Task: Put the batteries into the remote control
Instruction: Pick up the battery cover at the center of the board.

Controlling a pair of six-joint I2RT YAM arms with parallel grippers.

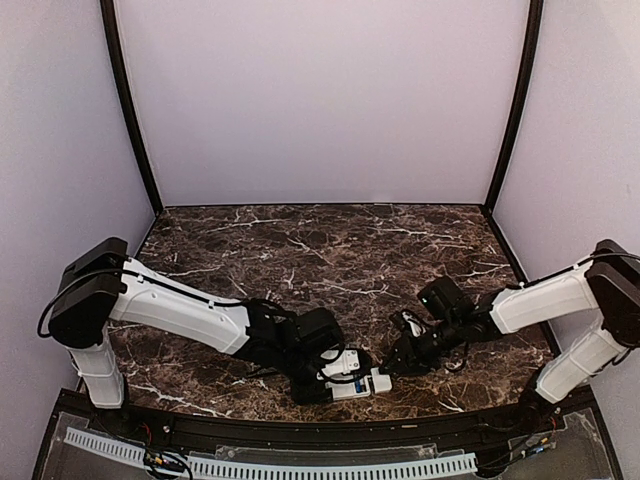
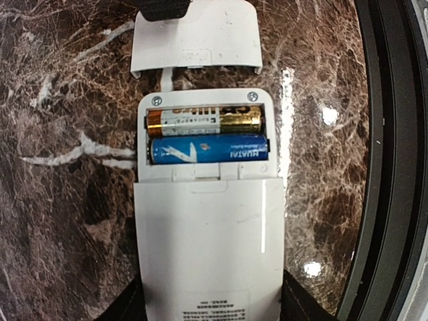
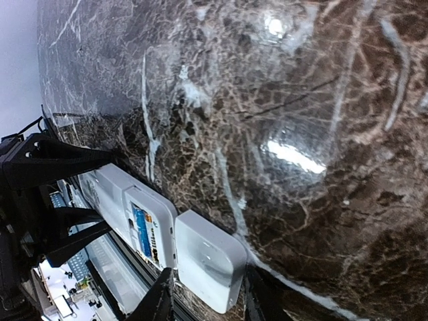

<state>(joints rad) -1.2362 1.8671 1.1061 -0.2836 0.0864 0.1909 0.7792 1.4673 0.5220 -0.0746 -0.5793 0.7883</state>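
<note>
- White plastic remote control (image 2: 208, 254): lies face down at the near edge of the marble tabletop (image 2: 67, 100), about midway between the two arms. Its battery bay is uncovered at the right-hand end.
- Gold battery (image 2: 204, 122) and blue battery (image 2: 208, 150): side by side in the bay, touching along their length, and both look seated. Their polarity cannot be read.
- Battery cover (image 2: 195, 37): white, lies just right of the remote and apart from the bay by a narrow gap. It sits slightly askew to the bay's edge.
- Left gripper (image 2: 210, 297): clamped on the remote's left end, one finger against each long side.
- Right gripper (image 3: 208, 294): fingers close on the cover's outer end and appear to pinch it. The contact itself is partly hidden.
- Stage, as judged: both cells are loaded and only the cover is left to fit.
- Risk, skewed cover: a straight push could make its tabs miss the slots, so it jams or rides up over the gold battery.
- Risk, shallow hold: the pinch is at the cover's very end, so the cover could pivot or slip free under pushing load.
- Risk, remote shift: the push runs along the left gripper's fingers and could slide the handset through them.
- Risk, table edge: the remote lies beside the near rim, so a sideways shove could tip it off.
</note>
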